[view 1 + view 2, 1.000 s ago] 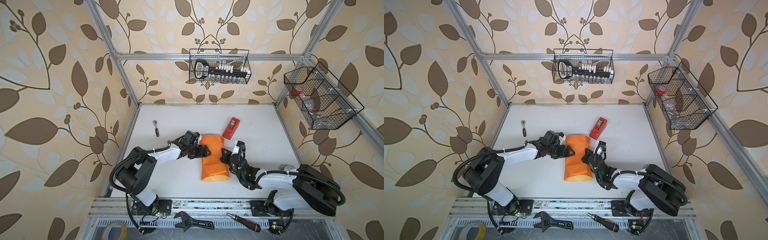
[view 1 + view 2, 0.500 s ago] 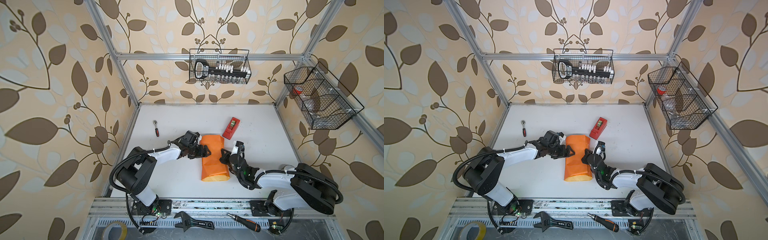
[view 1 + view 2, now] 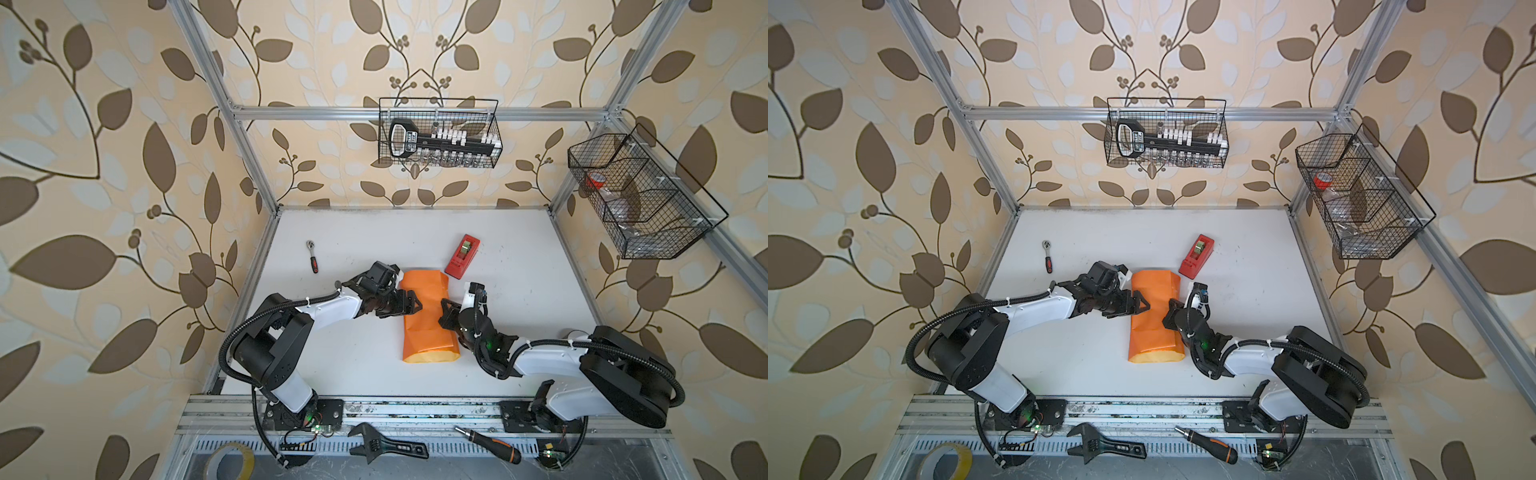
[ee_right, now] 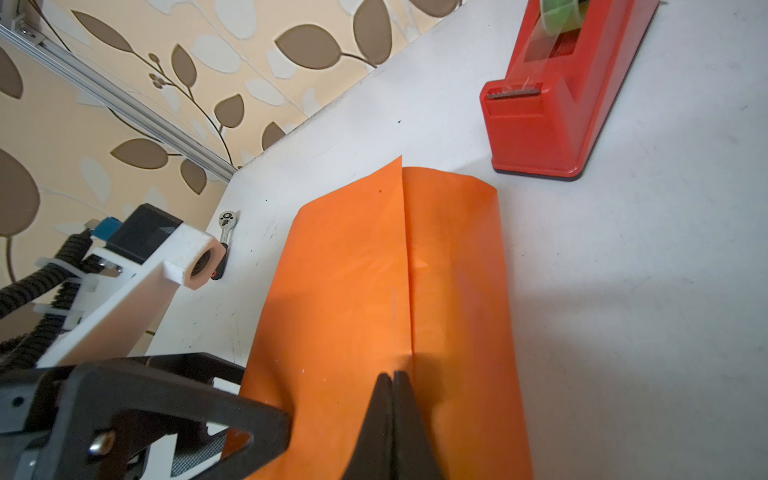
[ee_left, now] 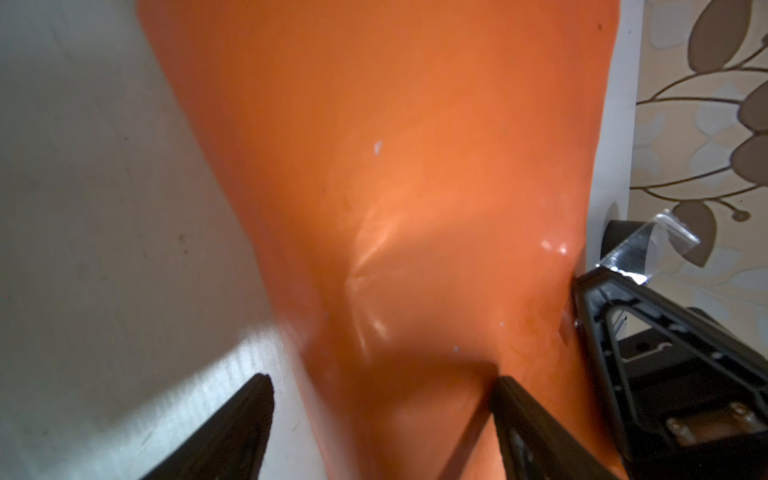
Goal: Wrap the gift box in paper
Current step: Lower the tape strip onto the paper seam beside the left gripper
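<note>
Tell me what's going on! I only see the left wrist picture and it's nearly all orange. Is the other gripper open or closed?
Observer: The right gripper is shut, its tips resting on the seam of the paper.
Operator: Where's the tape?
Observer: A red tape dispenser stands just past the paper's far corner, not touching it.
Operator: Can you see the box?
Observer: No, the gift box shows in no view; the paper lies folded into a sleeve with its near end open.

Orange paper [image 3: 426, 328] with a yellow edge, red tape dispenser [image 3: 462, 256], white table [image 3: 374, 232], brown-leaf beige walls [image 3: 124, 166].
</note>
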Robot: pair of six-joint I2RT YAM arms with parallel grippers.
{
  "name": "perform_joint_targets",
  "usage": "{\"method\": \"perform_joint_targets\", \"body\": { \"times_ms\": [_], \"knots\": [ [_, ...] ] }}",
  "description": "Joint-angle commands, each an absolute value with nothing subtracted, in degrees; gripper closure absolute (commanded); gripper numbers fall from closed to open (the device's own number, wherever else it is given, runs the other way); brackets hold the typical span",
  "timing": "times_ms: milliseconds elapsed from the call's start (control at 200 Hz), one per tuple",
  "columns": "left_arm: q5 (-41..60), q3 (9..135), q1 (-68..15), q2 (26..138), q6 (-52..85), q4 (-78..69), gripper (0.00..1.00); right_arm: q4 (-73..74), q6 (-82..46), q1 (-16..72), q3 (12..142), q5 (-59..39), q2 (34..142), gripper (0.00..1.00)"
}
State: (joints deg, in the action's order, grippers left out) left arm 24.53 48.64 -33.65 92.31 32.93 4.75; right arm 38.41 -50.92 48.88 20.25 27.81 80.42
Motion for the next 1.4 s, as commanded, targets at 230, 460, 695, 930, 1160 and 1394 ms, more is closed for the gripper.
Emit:
{"method": "perform_joint_targets", "body": {
  "times_ms": [230,460,695,930,1160,1394],
  "knots": [
    [18.98,46.88,-33.81,95.95,30.88,10.72,0.16,36.78,-48.81,47.74,19.42,25.44,80.66,0.92],
    [18.89,46.86,-33.79,96.00,30.89,10.68,0.16,35.99,-48.73,46.98,19.25,24.67,79.81,0.82],
    [19.03,46.67,-33.82,96.15,30.89,10.46,0.16,34.78,-48.44,46.15,19.20,23.73,77.88,0.70],
    [18.82,46.40,-33.83,95.91,31.11,10.18,0.16,32.36,-47.98,43.27,18.29,22.27,73.97,0.58],
    [18.97,46.50,-33.76,96.24,31.18,9.88,0.16,25.89,-46.56,39.01,16.87,20.28,65.76,0.43],
    [19.03,46.36,-33.79,96.37,31.11,9.76,0.16,5.70,-37.46,37.00,23.24,17.52,56.82,0.38]
  ]
}}
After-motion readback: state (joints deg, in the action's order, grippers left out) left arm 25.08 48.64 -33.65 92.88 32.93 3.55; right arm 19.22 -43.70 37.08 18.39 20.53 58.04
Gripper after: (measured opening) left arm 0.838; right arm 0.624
